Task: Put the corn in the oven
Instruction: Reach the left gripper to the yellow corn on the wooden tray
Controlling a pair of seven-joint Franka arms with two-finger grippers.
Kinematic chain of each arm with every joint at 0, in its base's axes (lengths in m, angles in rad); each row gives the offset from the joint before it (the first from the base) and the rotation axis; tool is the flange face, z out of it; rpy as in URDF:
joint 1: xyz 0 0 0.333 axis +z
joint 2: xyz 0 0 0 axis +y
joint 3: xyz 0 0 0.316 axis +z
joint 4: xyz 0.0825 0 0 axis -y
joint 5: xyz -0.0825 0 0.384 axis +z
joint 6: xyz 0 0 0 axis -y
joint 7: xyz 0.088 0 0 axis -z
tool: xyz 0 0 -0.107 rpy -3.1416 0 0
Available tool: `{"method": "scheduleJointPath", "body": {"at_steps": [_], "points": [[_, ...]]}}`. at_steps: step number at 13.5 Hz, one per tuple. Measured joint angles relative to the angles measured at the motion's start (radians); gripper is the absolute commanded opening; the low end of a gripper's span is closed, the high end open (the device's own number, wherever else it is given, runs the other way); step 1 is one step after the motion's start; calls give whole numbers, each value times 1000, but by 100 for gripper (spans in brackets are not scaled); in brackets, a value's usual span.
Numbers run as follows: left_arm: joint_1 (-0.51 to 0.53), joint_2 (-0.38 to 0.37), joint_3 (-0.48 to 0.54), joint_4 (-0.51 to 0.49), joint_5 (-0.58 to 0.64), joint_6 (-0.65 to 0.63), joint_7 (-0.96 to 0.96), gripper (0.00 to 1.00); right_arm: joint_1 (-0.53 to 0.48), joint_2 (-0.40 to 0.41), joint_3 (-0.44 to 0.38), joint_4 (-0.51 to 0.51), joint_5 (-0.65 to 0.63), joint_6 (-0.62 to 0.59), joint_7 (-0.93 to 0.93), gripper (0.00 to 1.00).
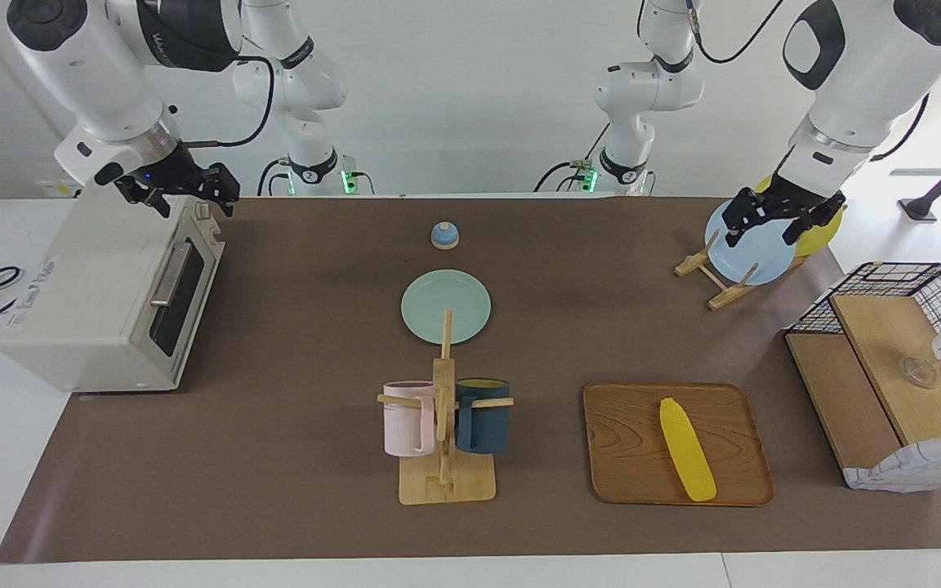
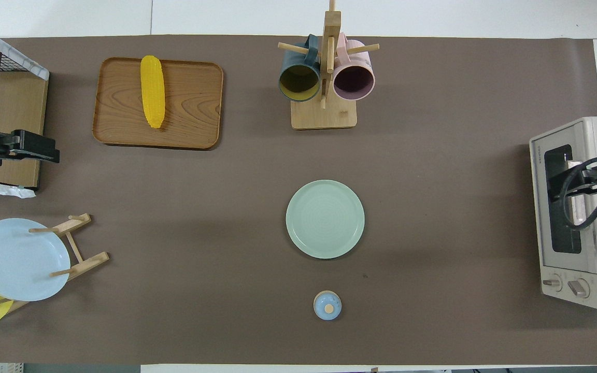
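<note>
Corn not yet in oven; both arms raised and waiting.

The corn (image 1: 687, 450) lies on a wooden tray (image 1: 626, 425) toward the left arm's end of the table. The oven (image 1: 103, 302), door closed, stands at the right arm's end. The right gripper (image 1: 189, 192) hangs over the oven, jaws spread; the left gripper (image 1: 773, 220) hangs over its end of the table, jaws spread, holding nothing.

My workspace is bright and evenly lit from above; shadows under my left pincer (image 1: 773, 219) and right pincer (image 1: 185, 189) are soft and short. Daylight washes out the corner past my left pincer. Both pictures are sharp, without glare on the brown mat (image 2: 433, 207).
</note>
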Motion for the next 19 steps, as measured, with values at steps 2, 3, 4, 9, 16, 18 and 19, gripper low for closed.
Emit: {"method": "scheduleJointPath", "body": {"at_steps": [2,3,4,9,16,18,19], "points": [[-1,0,0,0,0,0,0,100,0,0,0,0,0,0,0,100],[-1,0,0,0,0,0,0,100,0,0,0,0,0,0,0,100],[-1,0,0,0,0,0,0,100,0,0,0,0,0,0,0,100],[-1,0,0,0,0,0,0,100,0,0,0,0,0,0,0,100],[-2,2,0,-3,0,48,0,100,0,0,0,0,0,0,0,100],[-7,18,-4,-8,-10,74,0,100,0,0,0,0,0,0,0,100],[-14,34,-5,-10,-12,91,0,100,0,0,0,0,0,0,0,100]]}}
